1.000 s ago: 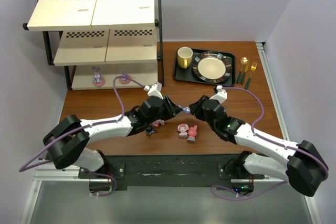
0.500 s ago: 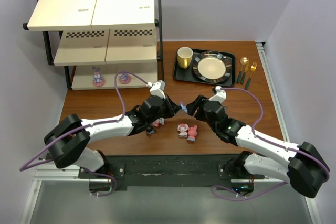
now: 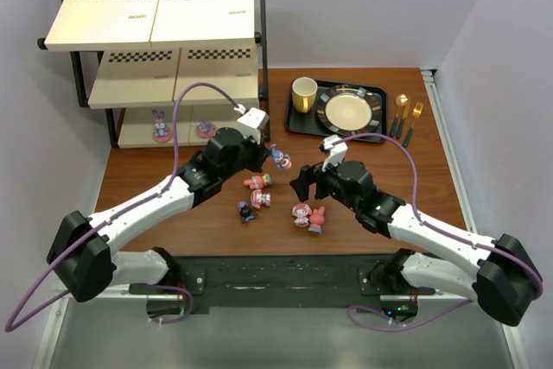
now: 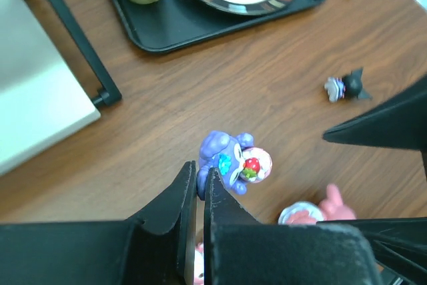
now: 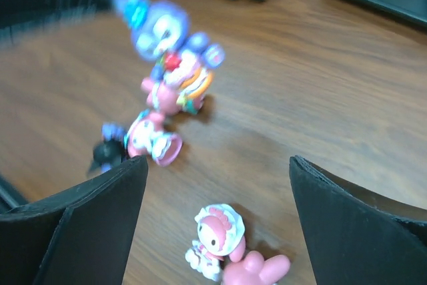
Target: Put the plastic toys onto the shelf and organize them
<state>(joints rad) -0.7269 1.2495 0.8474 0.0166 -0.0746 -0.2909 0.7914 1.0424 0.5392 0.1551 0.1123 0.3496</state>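
Observation:
My left gripper (image 3: 267, 155) is shut on a purple bunny toy (image 3: 279, 159), held above the table just right of the shelf (image 3: 151, 15). In the left wrist view its jaws (image 4: 200, 179) pinch the back of the purple toy (image 4: 230, 158). My right gripper (image 3: 302, 186) stands open over the table. Between and below its fingers lie two pink toys (image 5: 220, 230). More pink toys (image 3: 257, 191) and a dark one (image 3: 244, 211) lie left of it. Two purple bunnies (image 3: 161, 127) stand on the shelf's bottom board.
A black tray (image 3: 295, 120) with a plate (image 3: 348, 111) and a yellow mug (image 3: 303, 93) sits at the back, gold cutlery (image 3: 406, 117) to its right. Another dark toy (image 4: 347, 87) lies on the wood. The shelf's black foot (image 4: 100, 91) is close to my left gripper.
The purple toy passed from my right gripper to my left. The right jaws opened and rose a little; the left arm swung back-left toward the shelf with the toy.

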